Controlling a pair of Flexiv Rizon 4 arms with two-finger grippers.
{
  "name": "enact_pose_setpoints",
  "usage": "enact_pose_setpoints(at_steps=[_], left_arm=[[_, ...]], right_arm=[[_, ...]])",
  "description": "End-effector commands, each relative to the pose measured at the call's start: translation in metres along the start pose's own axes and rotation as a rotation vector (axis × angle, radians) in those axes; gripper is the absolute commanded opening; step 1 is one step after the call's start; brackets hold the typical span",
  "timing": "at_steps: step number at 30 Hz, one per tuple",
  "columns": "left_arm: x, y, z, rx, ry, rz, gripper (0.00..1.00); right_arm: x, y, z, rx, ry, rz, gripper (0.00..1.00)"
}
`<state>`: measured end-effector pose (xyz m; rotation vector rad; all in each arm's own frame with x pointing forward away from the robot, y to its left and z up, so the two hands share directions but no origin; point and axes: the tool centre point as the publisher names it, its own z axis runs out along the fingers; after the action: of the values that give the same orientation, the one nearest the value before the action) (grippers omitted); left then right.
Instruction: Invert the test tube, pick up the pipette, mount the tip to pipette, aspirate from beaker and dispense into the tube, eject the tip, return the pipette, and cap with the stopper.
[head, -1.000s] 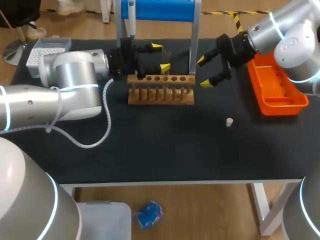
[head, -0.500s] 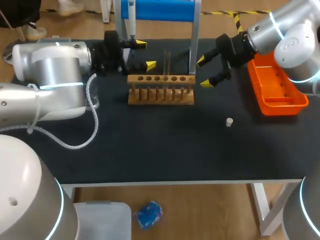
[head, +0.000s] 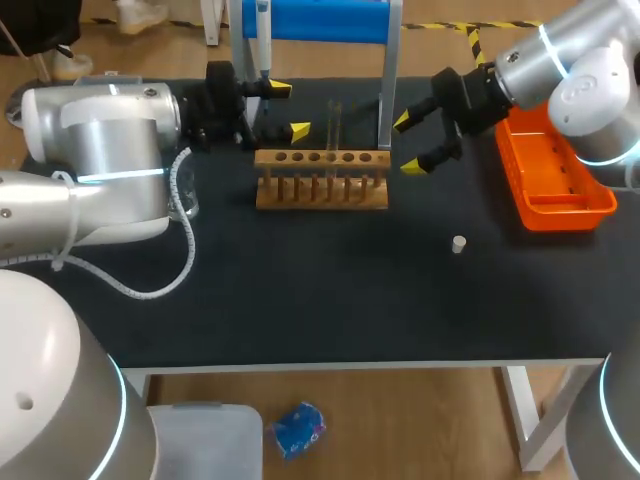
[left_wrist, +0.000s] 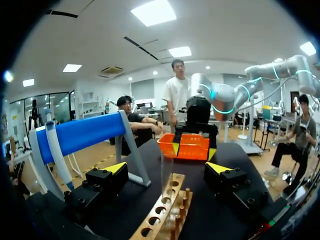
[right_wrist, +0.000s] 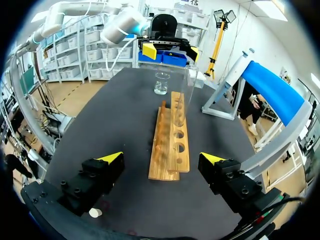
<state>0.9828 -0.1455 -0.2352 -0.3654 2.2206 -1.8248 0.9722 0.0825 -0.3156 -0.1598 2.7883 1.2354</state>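
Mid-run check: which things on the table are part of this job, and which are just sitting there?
Job:
test tube, standing in the rack
pipette, hanging on the stand
tip box
beaker
stopper, lying loose

Lying about:
orange tray; it looks empty and may be meant for spent tips
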Motion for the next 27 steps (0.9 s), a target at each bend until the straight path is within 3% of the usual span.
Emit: enact_pose_setpoints(at_steps=[1, 13, 16, 27], left_arm=[[-0.007, 0.003, 0.004, -0.037, -0.029, -0.063, 1.00], [-0.016, -0.006, -0.020, -0.064, -0.165, -0.080, 1.00], [-0.018, -0.004, -0.028, -0.111, -0.200, -0.053, 1.00], [-0.018, -0.004, -0.028, -0.111, -0.200, -0.053, 1.00]], right_arm=[[-0.001, 0.000, 0.000, -0.001, 0.002, -0.001, 1.00], [0.020, 0.008, -0.018, -0.034, 0.000, -0.017, 1.00], [0.025, 0.008, -0.025, -0.040, -0.002, -0.031, 1.00], [0.025, 0.008, -0.025, -0.040, -0.002, -0.031, 1.00]])
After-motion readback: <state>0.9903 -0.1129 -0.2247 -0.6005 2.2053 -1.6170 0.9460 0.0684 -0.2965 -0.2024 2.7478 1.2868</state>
